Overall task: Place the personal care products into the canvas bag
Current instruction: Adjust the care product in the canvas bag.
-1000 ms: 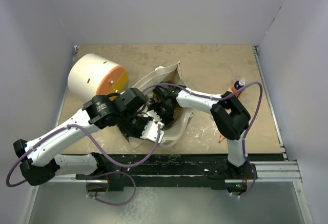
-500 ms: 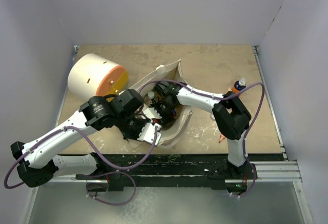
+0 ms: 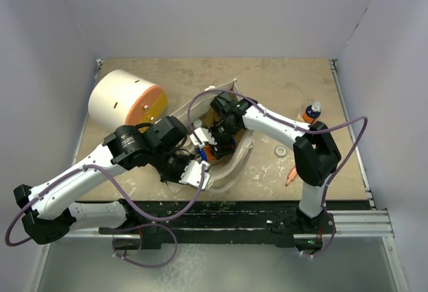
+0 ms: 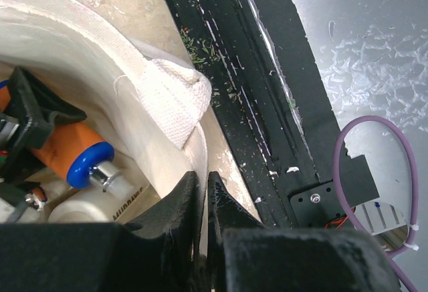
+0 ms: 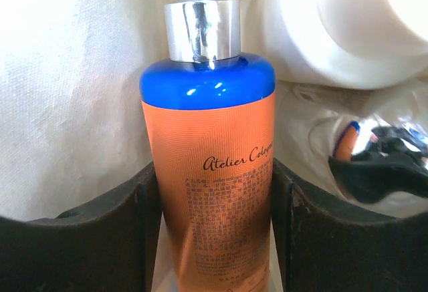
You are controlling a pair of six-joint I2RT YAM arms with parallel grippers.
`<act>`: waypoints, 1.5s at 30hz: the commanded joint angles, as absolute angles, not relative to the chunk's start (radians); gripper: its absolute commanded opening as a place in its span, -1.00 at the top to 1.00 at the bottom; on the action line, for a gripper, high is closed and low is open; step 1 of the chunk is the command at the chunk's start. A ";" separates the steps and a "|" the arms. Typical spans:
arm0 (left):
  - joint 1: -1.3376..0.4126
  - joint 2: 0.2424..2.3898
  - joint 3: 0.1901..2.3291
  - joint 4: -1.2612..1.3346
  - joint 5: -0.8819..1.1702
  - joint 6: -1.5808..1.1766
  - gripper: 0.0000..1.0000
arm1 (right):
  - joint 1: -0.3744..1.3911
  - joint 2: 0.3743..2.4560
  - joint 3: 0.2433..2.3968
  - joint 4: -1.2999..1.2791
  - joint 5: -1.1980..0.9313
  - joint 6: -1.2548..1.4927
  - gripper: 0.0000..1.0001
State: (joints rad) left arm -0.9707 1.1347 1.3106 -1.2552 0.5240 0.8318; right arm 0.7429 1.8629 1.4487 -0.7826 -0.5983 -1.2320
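Placement step: right tool (image 5: 210,238) clamps an orange bottle (image 5: 207,131) low inside the canvas bag (image 4: 73,38), beside a white bottle (image 5: 334,31). Left tool (image 4: 202,195) pinches the bag's rim, keeping the mouth open. Next move, by judgement: keep hold of the orange bottle, lift it higher in the bag.

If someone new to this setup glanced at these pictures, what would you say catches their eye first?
Probably the orange bottle with a blue shoulder and silver collar, filling the right wrist view, held by the right gripper inside the cream canvas bag. Next, the big white drum with an orange end at the far left of the table, and the left gripper pinching the bag's rim.
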 commanded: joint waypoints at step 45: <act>-0.778 1.213 1.728 -1.063 0.374 0.571 -0.50 | 0.626 1.481 1.410 -0.381 -0.752 -0.586 1.00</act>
